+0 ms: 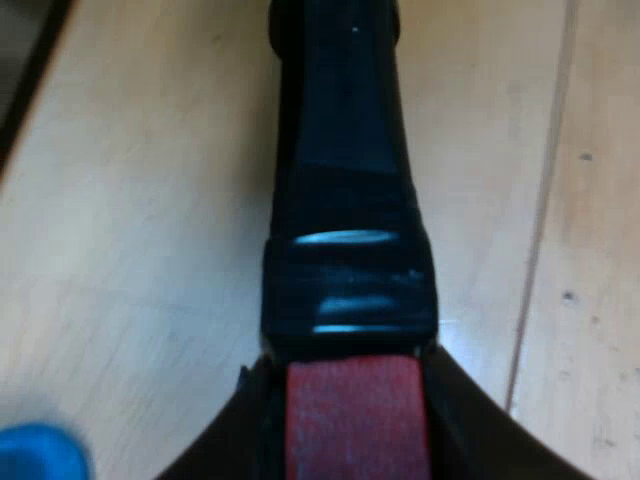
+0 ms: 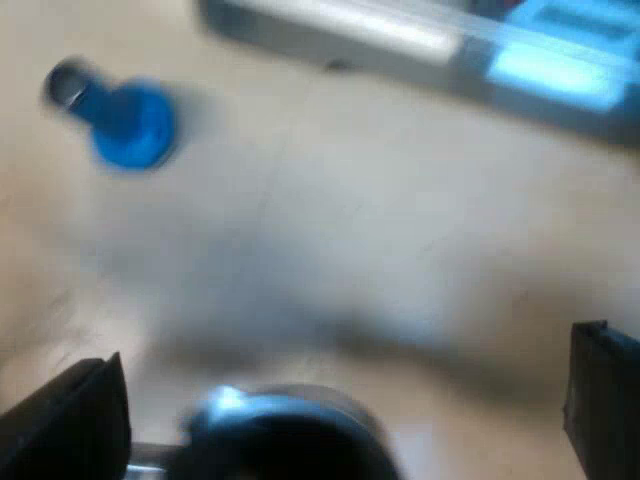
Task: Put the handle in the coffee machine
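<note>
Left wrist view. The surface is a pale wooden table (image 1: 130, 230), matt and lightly grained, with straight plank seams running alongside the handle. A dark strip lies at the table's edge; I cannot tell what it is. A patch of saturated blue (image 1: 35, 452) sits on the wood beside the gripper, too cut off to identify.

The holder's handle (image 1: 345, 200) reaches away from the camera over the boards. It is glossy black, rounded and widest near the fingers, and catches two thin streaks of light. Its red end (image 1: 355, 415) looks dull and faintly speckled. The left gripper (image 1: 352, 400) is clamped on the handle at that red end, with a black finger pressed against each side.

Right wrist view. The same pale wood (image 2: 330, 230) runs beneath, blurred. The blue tamper (image 2: 125, 120) stands upright on it, a smooth plastic body with a grey metal face, well apart from the fingers. Beyond the wood is a long grey metallic body (image 2: 340, 30) with a bright light-blue panel (image 2: 550, 65); I cannot tell what it belongs to.

The right gripper (image 2: 340, 360) is spread wide, holding nothing. Between its flat, square-edged black fingers (image 2: 70, 420) and close to the camera sits a rounded shiny metal rim around a dark hollow (image 2: 285, 440), too smeared to name.
</note>
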